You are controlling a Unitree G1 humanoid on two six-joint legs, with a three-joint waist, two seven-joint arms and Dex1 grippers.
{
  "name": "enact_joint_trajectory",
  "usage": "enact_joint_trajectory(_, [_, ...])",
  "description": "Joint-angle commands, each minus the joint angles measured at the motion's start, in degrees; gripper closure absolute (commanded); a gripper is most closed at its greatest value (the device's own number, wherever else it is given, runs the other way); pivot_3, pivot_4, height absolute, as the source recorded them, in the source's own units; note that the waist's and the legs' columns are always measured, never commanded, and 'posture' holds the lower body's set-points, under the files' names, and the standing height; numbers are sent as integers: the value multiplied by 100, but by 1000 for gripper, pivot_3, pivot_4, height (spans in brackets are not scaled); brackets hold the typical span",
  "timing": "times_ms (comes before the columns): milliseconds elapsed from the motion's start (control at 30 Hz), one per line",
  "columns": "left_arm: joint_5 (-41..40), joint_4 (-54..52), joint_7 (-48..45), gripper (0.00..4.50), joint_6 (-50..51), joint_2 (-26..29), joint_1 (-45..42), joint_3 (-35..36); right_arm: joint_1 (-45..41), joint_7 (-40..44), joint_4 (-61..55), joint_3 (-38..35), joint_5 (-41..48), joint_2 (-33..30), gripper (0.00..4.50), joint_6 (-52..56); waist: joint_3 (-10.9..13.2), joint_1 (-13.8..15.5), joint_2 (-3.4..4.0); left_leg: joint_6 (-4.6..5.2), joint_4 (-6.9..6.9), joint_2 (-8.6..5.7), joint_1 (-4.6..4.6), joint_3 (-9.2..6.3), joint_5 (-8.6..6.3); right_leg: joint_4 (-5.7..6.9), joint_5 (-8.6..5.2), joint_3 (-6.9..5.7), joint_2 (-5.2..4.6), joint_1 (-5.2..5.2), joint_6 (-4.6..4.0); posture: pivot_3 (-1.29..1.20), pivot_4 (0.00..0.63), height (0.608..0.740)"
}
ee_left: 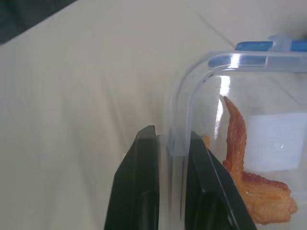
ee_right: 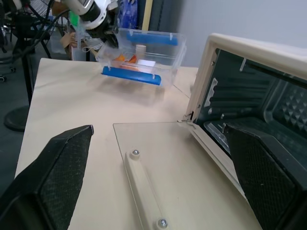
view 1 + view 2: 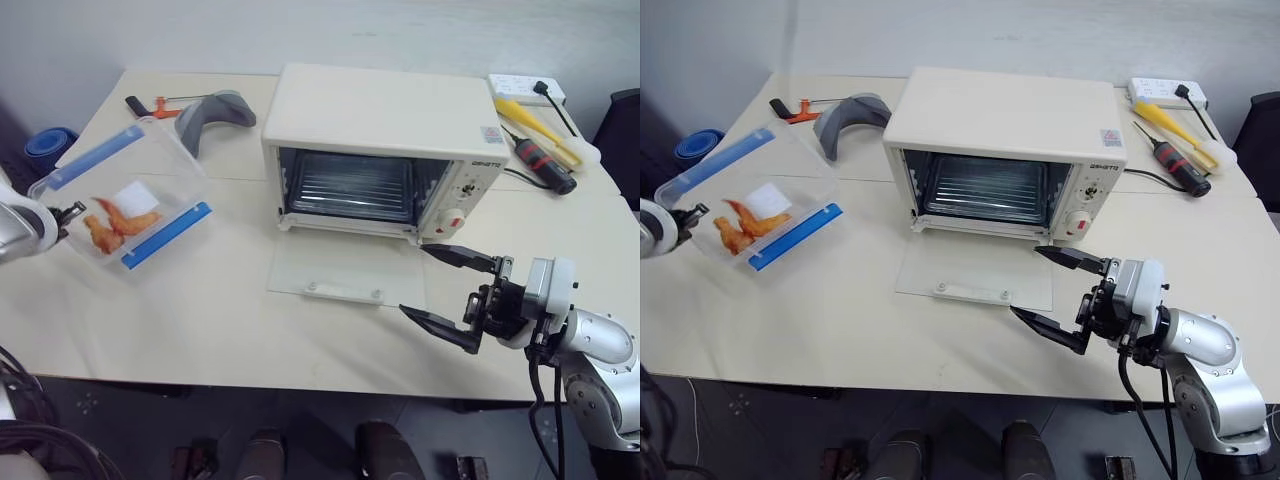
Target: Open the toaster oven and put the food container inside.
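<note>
On the pale counter [image 3: 200,320] the toaster oven [image 3: 380,120] stands with its glass door [image 3: 345,270] dropped flat toward the near edge, the white bar handle [image 3: 343,292] lying on top of it and the wire rack [image 3: 350,185] showing inside. The right tool [image 3: 455,300] hovers just off the door's right front corner, below the oven's knob panel [image 3: 460,195], its two black fingers spread wide with nothing between them. From where that tool points, the open cavity lies just ahead and the door stretches out across its front. Well away on the far side of the oven from it, the left tool [image 1: 168,158] has its fingers pinched narrow on the clear rim of the food container [image 3: 125,200], at the end farthest from the oven. In the right wrist view the container hangs tilted, clear of the counter, with its blue side clips [image 3: 165,235] along the long sides and the orange food pieces [image 3: 120,222] gathered near the gripped end. Beyond the container lie a grey curved tool [image 3: 210,115] and an orange-handled item [image 3: 160,105]. Past the oven's other side sit a white power strip [image 3: 525,88], a yellow screwdriver [image 3: 535,125] and a black and red one [image 3: 545,160].
</note>
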Motion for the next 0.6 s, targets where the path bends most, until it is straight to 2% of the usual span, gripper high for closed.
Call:
enact_joint_trajectory(33, [579, 236, -1676, 4153, 1141, 558, -626, -634, -53, -1, -113, -193, 93, -140, 0, 58, 0, -48, 1, 0, -4, 1, 0, 1, 0, 0, 0, -2, 1, -1, 0, 0, 150, 740])
enact_joint_trajectory(167, [1199, 74, -3397, 4153, 1938, 976, -1212, -1566, -17, -17, -45, -299, 44, -217, 0, 106, 1, -138, 2, -2, -28, 4, 6, 2, 2, 18, 0, 2, 12, -10, 0, 0, 150, 740])
enact_joint_trajectory(300, [1464, -175, -4481, 4153, 2039, 1080, -1521, -2478, 99, -34, -25, -428, 32, -274, 0, 117, 3, -215, 4, -4, -37, 7, 6, 2, 3, 20, -1, 7, 14, -17, 0, 0, 150, 740])
enact_joint_trajectory(400, [1116, -338, -4603, 4153, 2039, 829, -1702, -2992, 237, -83, -118, -525, 52, -274, 0, 147, 3, -206, 5, -4, -35, 8, 5, 2, 3, 19, -1, 12, 13, -19, 0, 0, 150, 740])
enact_joint_trajectory(500, [778, -448, -4386, 4153, 2039, 426, -1907, -3200, 422, -174, -297, -614, 93, -265, 0, 188, 3, -155, 4, -3, -23, 8, 0, -1, 2, 20, -1, 15, 9, -18, 0, 0, 150, 740])
enact_joint_trajectory(600, [600, -383, -3897, 4153, 2039, -221, -2118, -3159, 535, -289, -424, -676, 103, -250, 0, 243, 4, -73, 3, 1, -7, 6, -7, -5, 0, 20, 0, 16, 6, -18, 0, 0, 150, 740])
